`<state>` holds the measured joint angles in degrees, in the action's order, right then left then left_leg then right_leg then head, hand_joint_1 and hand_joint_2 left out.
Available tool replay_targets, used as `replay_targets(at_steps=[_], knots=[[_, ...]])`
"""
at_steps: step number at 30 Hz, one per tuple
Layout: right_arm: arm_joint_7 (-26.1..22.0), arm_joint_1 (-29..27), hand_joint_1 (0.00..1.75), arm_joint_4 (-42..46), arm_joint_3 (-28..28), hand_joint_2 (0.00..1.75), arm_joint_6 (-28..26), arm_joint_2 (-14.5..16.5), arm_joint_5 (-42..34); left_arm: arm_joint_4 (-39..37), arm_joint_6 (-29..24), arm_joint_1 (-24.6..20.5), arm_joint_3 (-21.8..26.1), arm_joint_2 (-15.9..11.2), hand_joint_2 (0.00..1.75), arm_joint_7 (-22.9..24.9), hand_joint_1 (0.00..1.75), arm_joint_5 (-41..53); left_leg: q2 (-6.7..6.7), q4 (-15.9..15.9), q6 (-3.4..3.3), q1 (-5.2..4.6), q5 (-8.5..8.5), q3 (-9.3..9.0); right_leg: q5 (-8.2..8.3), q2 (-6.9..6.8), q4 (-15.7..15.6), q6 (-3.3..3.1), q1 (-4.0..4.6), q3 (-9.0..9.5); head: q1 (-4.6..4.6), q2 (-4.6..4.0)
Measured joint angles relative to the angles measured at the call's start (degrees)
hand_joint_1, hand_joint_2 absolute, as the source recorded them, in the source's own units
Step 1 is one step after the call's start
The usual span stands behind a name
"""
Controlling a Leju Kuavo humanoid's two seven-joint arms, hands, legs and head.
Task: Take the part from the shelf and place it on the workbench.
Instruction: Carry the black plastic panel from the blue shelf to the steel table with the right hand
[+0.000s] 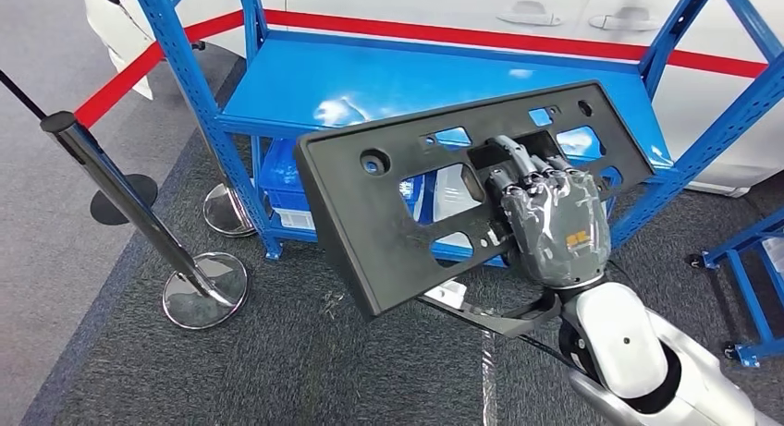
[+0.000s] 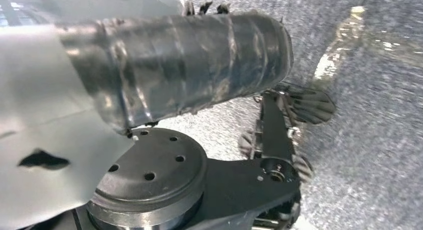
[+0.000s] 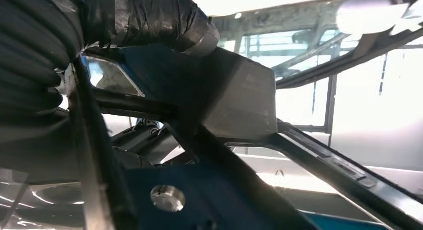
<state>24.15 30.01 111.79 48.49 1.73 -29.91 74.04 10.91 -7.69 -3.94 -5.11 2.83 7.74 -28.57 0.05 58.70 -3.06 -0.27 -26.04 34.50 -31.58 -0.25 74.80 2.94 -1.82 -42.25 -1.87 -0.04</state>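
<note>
The part point(image 1: 370, 213) is a flat black plastic panel with several cutouts and round holes. It hangs tilted in the air in front of the blue shelf point(image 1: 370, 79), off the shelf board. My right hand point(image 1: 550, 213) grips it from the near side, fingers hooked through a central cutout. In the right wrist view the part point(image 3: 224, 100) fills the picture close up, with my right hand point(image 3: 75, 30) hooked into a cutout. In the left wrist view my left hand point(image 2: 174, 65) hangs over grey carpet with nothing visible in it; its fingers are mostly hidden.
Two stanchion posts with chrome bases point(image 1: 205, 290) point(image 1: 226, 211) stand at the left, joined by a red belt point(image 1: 120, 79). A white car point(image 1: 462, 6) sits behind the shelf. A blue bin point(image 1: 282, 181) rests on the lower shelf. Another blue frame point(image 1: 753, 287) stands at the right.
</note>
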Motion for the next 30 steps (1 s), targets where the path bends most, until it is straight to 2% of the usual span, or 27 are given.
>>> replay_targets(at_steps=[1,2,3,4,5,7,8,9,10,11,13,14,15,17,21,22,23,25,26,27,28,30], knots=[[0.4,0.2,1.75,-0.7,0.5,1.75,-0.2,0.7,0.0,0.0,0.1,0.0,0.0,0.0,0.0,0.1,0.0,0.0,-0.02,0.1,-0.09,-0.28,0.56,0.86,1.4,0.01,-0.5,-0.36,0.3,1.46,-0.01,0.0],[0.9,0.4,1.75,-1.2,0.9,1.75,-0.3,1.1,-0.2,0.0,0.1,0.0,0.0,0.0,0.0,0.2,0.0,0.1,-0.09,0.2,-0.12,-0.52,1.1,1.67,2.92,0.01,-2.7,-0.84,0.63,3.79,-0.01,0.0],[1.4,0.5,1.75,-1.5,1.0,1.75,-0.3,1.4,-0.6,0.0,0.2,0.0,0.0,0.1,0.0,0.3,0.0,0.2,-0.15,0.4,-0.09,-0.71,1.57,2.36,3.47,-0.06,-6.2,-1.48,1.01,6.58,-0.03,0.0],[2.1,0.6,1.75,-1.7,1.1,1.75,-0.2,1.4,-1.2,0.0,0.2,0.0,0.0,0.2,0.0,0.3,0.0,0.5,-0.19,0.5,0.01,-0.88,2.01,2.86,3.21,-0.2,-10.4,-2.0,1.37,9.33,-0.06,0.0],[2.6,0.7,1.75,-1.7,1.1,1.75,0.0,1.3,-1.9,0.0,0.2,0.1,0.0,0.2,0.0,0.2,0.0,0.7,-0.18,0.4,0.21,-0.93,2.52,3.16,2.74,-0.32,-13.6,-2.41,1.72,11.28,-0.07,0.0],[3.5,0.7,1.75,-1.3,1.1,1.75,0.8,0.6,-3.4,0.0,0.3,0.4,-0.1,0.3,0.0,-0.1,0.0,1.0,-0.05,0.1,0.73,-0.82,3.52,3.35,2.46,-0.4,-16.6,-2.81,2.09,12.57,0.0,0.0],[3.6,0.6,1.75,-1.1,1.1,1.75,1.1,0.2,-4.0,0.0,0.3,0.4,-0.1,0.2,0.0,-0.3,0.0,1.1,-0.01,0.0,1.05,-0.72,3.75,3.48,3.08,-0.31,-16.8,-3.0,1.96,12.37,0.09,0.0],[3.7,0.5,1.75,-0.9,1.1,1.75,1.4,-0.2,-4.3,0.0,0.3,0.5,-0.1,0.2,0.0,-0.3,0.0,1.1,-0.01,0.2,1.43,-0.68,3.21,3.77,3.61,-0.15,-17.2,-3.26,1.75,12.17,0.14,0.0],[3.7,0.5,1.75,-0.8,1.1,1.75,1.5,-0.4,-4.5,0.0,0.4,0.6,-0.2,0.1,0.0,-0.4,0.0,1.2,-0.02,1.4,1.85,-0.63,1.7,4.29,4.16,0.03,-17.6,-3.52,1.49,11.88,0.06,0.0],[3.8,0.5,1.75,-0.7,1.1,1.75,1.6,-0.6,-4.6,0.0,0.4,0.7,-0.2,0.1,0.0,-0.4,0.0,1.2,-0.06,3.7,2.3,-0.46,-0.67,5.08,4.72,0.26,-17.8,-3.73,1.24,11.47,-0.05,0.0],[3.8,0.5,1.75,-0.6,1.1,1.75,1.8,-0.8,-4.8,0.0,0.4,0.7,-0.2,0.1,0.0,-0.4,0.0,1.2,-0.08,10.8,3.07,0.14,-5.84,6.93,5.7,0.87,-17.7,-3.91,1.11,10.28,-0.34,0.0],[3.8,0.5,1.75,-0.5,1.1,1.75,1.9,-0.9,-4.8,0.0,0.4,0.7,-0.2,0.1,0.0,-0.4,0.0,1.2,-0.08,13.9,3.34,0.42,-7.28,7.54,6.13,1.21,-17.5,-3.85,1.03,9.63,-0.39,0.0],[3.8,0.5,1.75,-0.5,1.1,1.75,1.9,-0.9,-4.9,0.0,0.4,0.6,-0.2,0.1,0.0,-0.4,0.0,1.3,-0.07,15.9,3.52,0.6,-7.94,7.87,6.45,1.45,-17.4,-3.77,0.96,9.12,-0.41,0.0],[3.8,0.4,1.75,-0.5,1.1,1.75,2.0,-1.0,-4.9,0.0,0.4,0.6,-0.2,0.1,0.0,-0.4,0.0,1.3,-0.07,17.1,3.66,0.74,-7.93,7.87,6.71,1.7,-17.3,-3.67,0.86,8.63,-0.43,0.0],[3.8,0.4,1.75,-0.5,1.1,1.75,2.0,-1.0,-4.9,0.0,0.4,0.6,-0.2,0.1,0.0,-0.4,0.0,1.3,-0.07,17.1,3.69,0.76,-7.72,7.69,6.76,1.77,-17.3,-3.63,0.82,8.5,-0.4,0.0],[3.8,0.4,1.75,-0.5,1.1,1.75,2.0,-1.0,-4.9,0.0,0.4,0.6,-0.2,0.1,0.0,-0.3,0.0,1.3,-0.13,15.4,3.79,0.86,-6.58,6.27,6.94,2.07,-17.1,-3.46,0.68,8.11,-0.4,0.0],[3.8,0.4,1.75,-0.5,1.1,1.75,2.0,-1.1,-4.9,0.0,0.3,0.5,-0.2,0.1,0.0,-0.3,0.0,1.3,-0.34,12.6,3.87,0.98,-5.12,4.11,7.16,2.47,-16.9,-3.22,0.5,7.63,-0.41,0.0],[3.8,0.5,1.75,-0.3,1.1,1.75,2.1,-1.3,-5.0,0.0,0.3,0.5,-0.2,0.1,0.0,-0.2,0.0,1.3,-1.88,3.6,3.43,1.14,-2.7,-1.79,8.62,4.4,-16.7,-1.63,-0.01,6.06,-0.37,0.0],[3.8,0.5,1.75,-0.2,1.1,1.75,2.1,-1.5,-5.0,0.0,0.3,0.5,-0.2,0.1,0.0,-0.2,0.0,1.2,-2.15,0.5,2.85,1.19,-2.25,-3.39,8.9,4.75,-16.6,-0.9,-0.1,5.4,-0.33,0.0],[3.7,0.6,1.75,-0.1,1.1,1.75,2.2,-1.6,-5.1,0.0,0.3,0.5,-0.2,0.1,0.0,-0.2,0.0,1.2,-2.18,-1.5,2.09,1.2,-2.02,-4.1,8.38,4.52,-15.9,-0.27,-0.08,4.6,-0.12,0.0],[3.7,0.6,1.75,0.0,1.1,1.75,2.2,-1.7,-5.1,0.0,0.3,0.5,-0.2,0.1,0.0,-0.2,0.0,1.2,-1.27,-1.8,1.43,1.24,-1.43,-3.75,6.61,3.6,-14.2,-0.12,0.06,3.81,0.09,0.01],[3.7,0.7,1.75,0.0,1.1,1.75,2.3,-1.8,-5.1,0.0,0.3,0.5,-0.2,0.1,0.0,-0.2,0.0,1.2,0.03,-1.7,0.61,1.04,-0.65,-2.82,1.37,1.43,-7.1,-0.18,0.17,1.44,0.55,0.01]])
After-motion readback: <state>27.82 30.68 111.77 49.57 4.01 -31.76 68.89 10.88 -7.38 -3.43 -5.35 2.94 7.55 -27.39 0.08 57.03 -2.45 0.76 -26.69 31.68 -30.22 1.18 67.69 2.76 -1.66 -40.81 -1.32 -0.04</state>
